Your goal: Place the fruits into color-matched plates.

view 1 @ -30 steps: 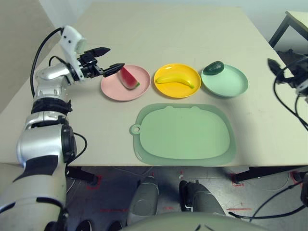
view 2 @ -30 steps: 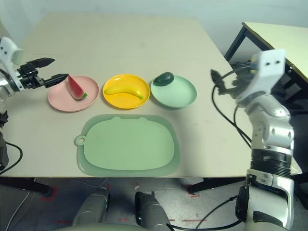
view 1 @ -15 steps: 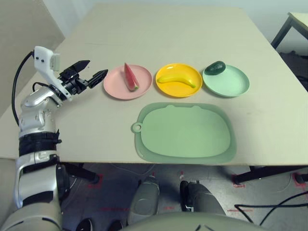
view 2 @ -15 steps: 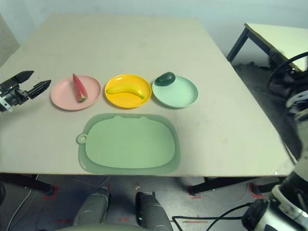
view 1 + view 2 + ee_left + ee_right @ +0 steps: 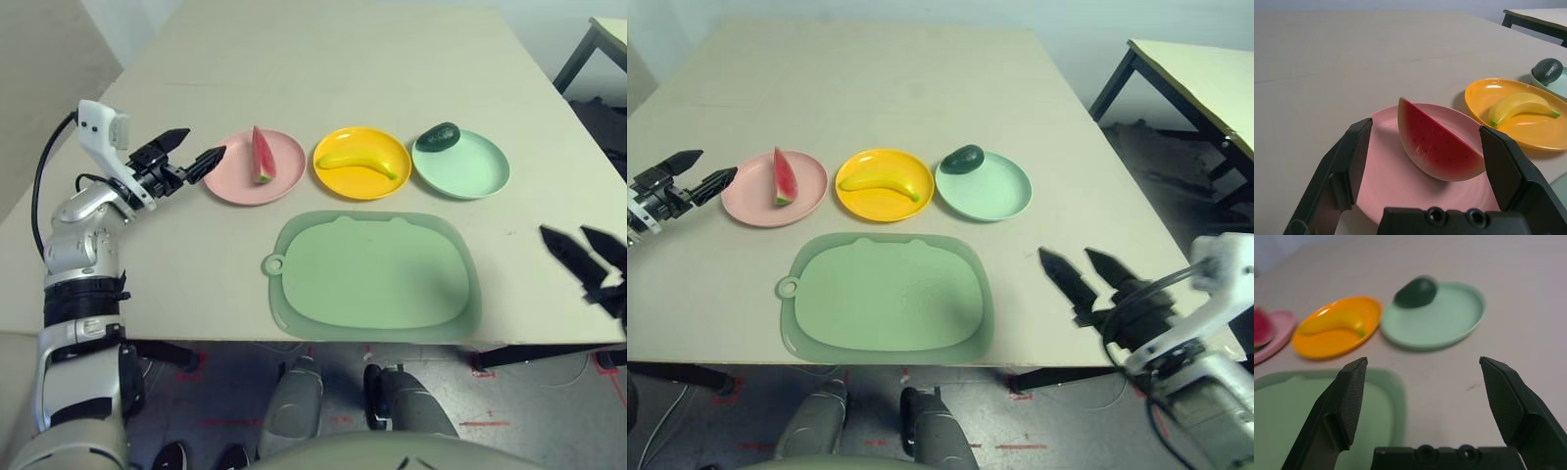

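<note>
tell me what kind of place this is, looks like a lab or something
Probably a robot test lab, not a kitchen. Toy fruit sits sorted on three plastic plates on a bare beige table, red tape marks show on the floor under it, and loose cables lie there too.

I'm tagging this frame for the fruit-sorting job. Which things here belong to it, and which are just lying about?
Part of the job:
- watermelon wedge on the pink plate
- banana on the yellow plate
- avocado on the mint green plate

Just lying about:
- light-green cutting mat, nothing on it
</note>
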You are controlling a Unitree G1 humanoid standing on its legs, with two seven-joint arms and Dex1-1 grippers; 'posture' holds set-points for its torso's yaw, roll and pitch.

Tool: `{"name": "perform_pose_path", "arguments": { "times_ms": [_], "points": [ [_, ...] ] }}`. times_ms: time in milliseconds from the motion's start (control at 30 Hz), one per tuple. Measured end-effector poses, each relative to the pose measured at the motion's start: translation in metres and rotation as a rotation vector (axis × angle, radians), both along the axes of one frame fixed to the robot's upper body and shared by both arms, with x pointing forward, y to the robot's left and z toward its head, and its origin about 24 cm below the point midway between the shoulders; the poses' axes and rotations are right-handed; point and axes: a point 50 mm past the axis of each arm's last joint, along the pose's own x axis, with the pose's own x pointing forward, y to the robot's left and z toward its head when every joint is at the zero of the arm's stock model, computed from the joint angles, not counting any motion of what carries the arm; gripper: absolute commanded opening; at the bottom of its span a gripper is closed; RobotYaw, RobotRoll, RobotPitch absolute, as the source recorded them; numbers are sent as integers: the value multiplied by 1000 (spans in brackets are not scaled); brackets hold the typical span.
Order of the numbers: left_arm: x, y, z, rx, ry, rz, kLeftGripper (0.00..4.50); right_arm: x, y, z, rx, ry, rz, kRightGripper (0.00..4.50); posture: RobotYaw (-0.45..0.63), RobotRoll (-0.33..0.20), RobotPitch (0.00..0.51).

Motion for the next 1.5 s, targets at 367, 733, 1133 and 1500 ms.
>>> {"name": "perform_pose_path", "arguments": {
  "times_ms": [367,733,1133,1500],
  "points": [
    [-37,14,-49,-113,45,160,4458,10,-25,-72,-237,-182,-272,4500,250,0,164],
    [-66,33,-76,-162,51,346,4458,9,-19,-97,-266,-165,-246,4500,278,0,170],
    [-57,26,-69,-9,52,264,4458,19,-3,-90,-231,-172,-130,4500,302,0,168],
    [-56,30,-66,8,30,268,4458,11,23,-71,-160,-250,-87,4500,340,0,164]
  ]
}}
